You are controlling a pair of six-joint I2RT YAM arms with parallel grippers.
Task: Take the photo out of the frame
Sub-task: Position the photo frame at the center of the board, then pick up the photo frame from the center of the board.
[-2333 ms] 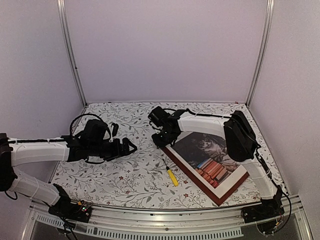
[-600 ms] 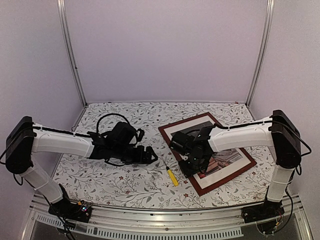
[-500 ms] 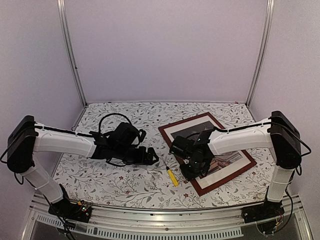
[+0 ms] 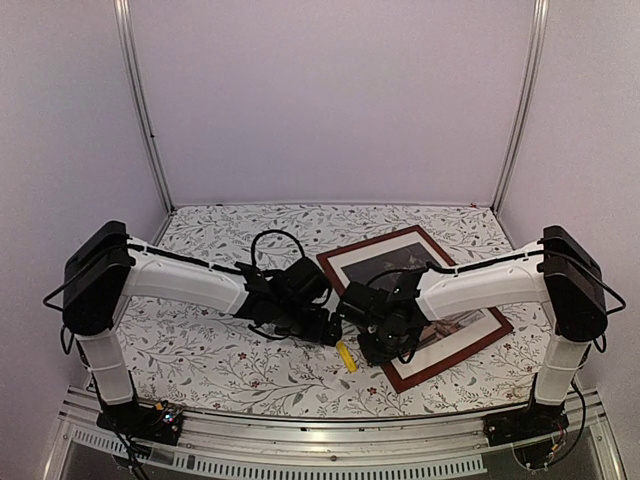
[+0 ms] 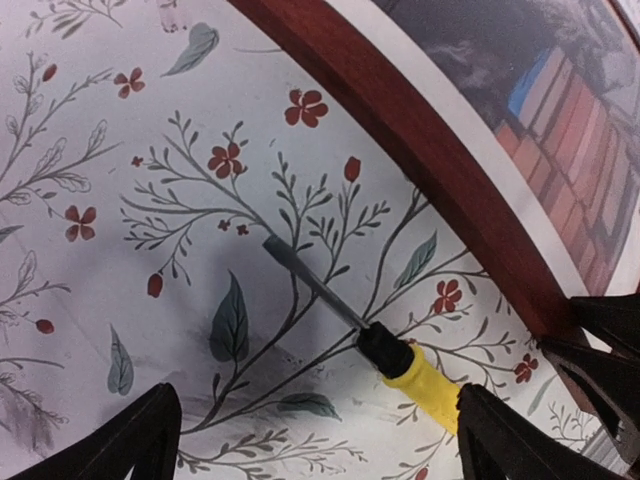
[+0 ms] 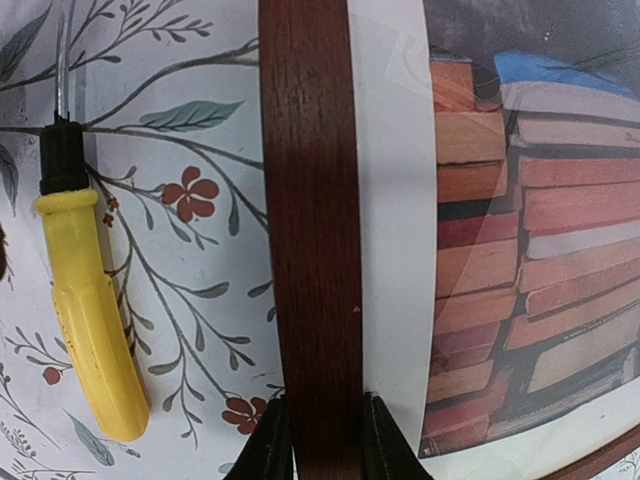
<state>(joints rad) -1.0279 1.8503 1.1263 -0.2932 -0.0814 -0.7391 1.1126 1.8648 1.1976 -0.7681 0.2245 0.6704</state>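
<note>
The dark reddish-brown frame (image 4: 455, 358) lies flat on the floral table, right of centre, with the cat-and-books photo (image 4: 465, 322) inside it behind glass. My right gripper (image 4: 372, 345) is down on the frame's near-left bar. In the right wrist view its jaws pinch that bar (image 6: 310, 200) from both sides, the gripper (image 6: 320, 430) shut on it beside the photo's white border (image 6: 530, 220). My left gripper (image 4: 335, 330) hovers just left of it, open, its fingers (image 5: 315, 440) over the screwdriver's handle. The frame (image 5: 420, 140) and photo (image 5: 560, 90) run across that view's top right.
A yellow-handled screwdriver (image 4: 346, 356) lies on the cloth right beside the frame's bar (image 6: 90, 310), under my left gripper (image 5: 425, 383). The two grippers are almost touching. Enclosure walls and metal posts (image 4: 140, 110) stand at the back and sides.
My left arm has swung right until its gripper hangs over the screwdriver. My right gripper has moved and now grips the frame's bar. The frame lies turned compared with the earliest view.
</note>
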